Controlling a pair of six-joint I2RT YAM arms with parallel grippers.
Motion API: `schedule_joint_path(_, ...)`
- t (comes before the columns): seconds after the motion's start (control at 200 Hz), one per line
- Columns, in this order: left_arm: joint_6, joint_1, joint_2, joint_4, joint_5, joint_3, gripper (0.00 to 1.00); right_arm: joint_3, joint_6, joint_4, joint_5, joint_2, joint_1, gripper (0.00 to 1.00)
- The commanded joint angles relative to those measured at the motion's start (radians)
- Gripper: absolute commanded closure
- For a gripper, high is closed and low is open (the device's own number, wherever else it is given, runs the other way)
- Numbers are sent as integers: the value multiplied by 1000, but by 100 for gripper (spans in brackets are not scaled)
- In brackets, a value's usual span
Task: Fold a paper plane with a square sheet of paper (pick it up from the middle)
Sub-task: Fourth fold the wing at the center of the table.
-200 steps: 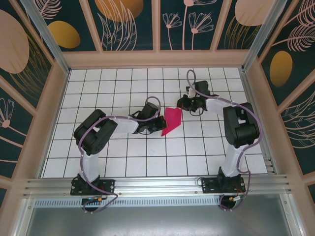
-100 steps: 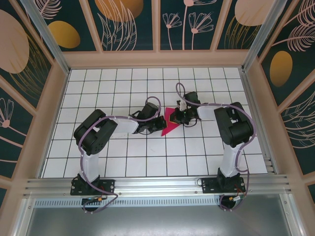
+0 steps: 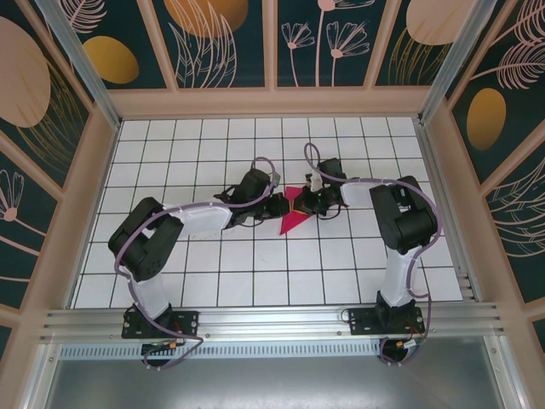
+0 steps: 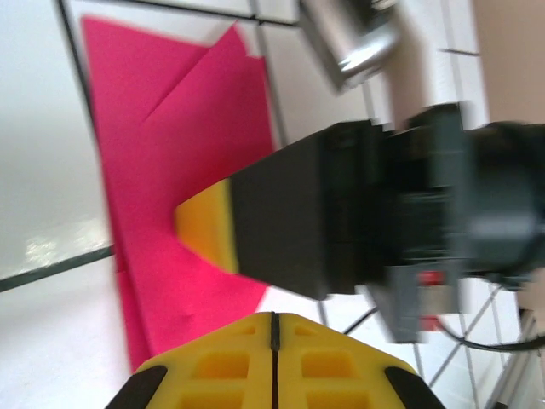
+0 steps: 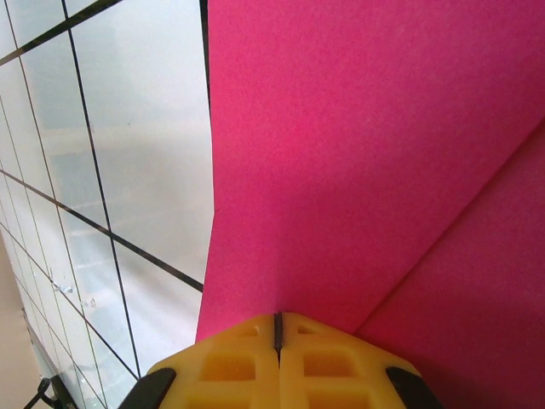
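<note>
From above, we see the pink paper (image 3: 293,215), folded into a pointed shape, lying on the gridded white table (image 3: 213,273) near its middle, its tip aimed toward the near left. The left claw (image 3: 279,204) comes in from the left and sits at the paper's left edge, while the right claw (image 3: 308,202) meets it from the right over the paper's upper part. In the left wrist view, the left claw (image 4: 272,317) has its two yellow fingers pressed together with only a thin seam between them, at the paper's (image 4: 170,170) near end. The yellow tip of the right claw (image 4: 203,232) rests on the paper, which shows a folded flap with a diagonal crease. In the right wrist view, the right claw (image 5: 277,319) is likewise closed tight, its tip right at the paper (image 5: 366,170). The sheet spreads ahead of it with a diagonal fold on the right, and the table (image 5: 145,128) shows beside it.
</note>
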Motion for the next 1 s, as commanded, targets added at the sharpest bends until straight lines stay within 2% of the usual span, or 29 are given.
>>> schedule_joint_path(0.0, 32, 2, 1, -15, 20, 9, 91, -33, -14, -57, 106, 61, -3, 100)
schedule_joint_path(0.295, 30, 2, 81, -18, 60, 3, 95, -61, 2, -17, 99, 69, 1, 100)
schedule_joint_path(0.595, 33, 3, 167, 34, 107, 29, 95, -55, -22, -41, 100, 75, 3, 100)
schedule_joint_path(0.996, 29, 1, 175, 13, 121, -19, 94, -56, -23, -58, 112, 77, 6, 100)
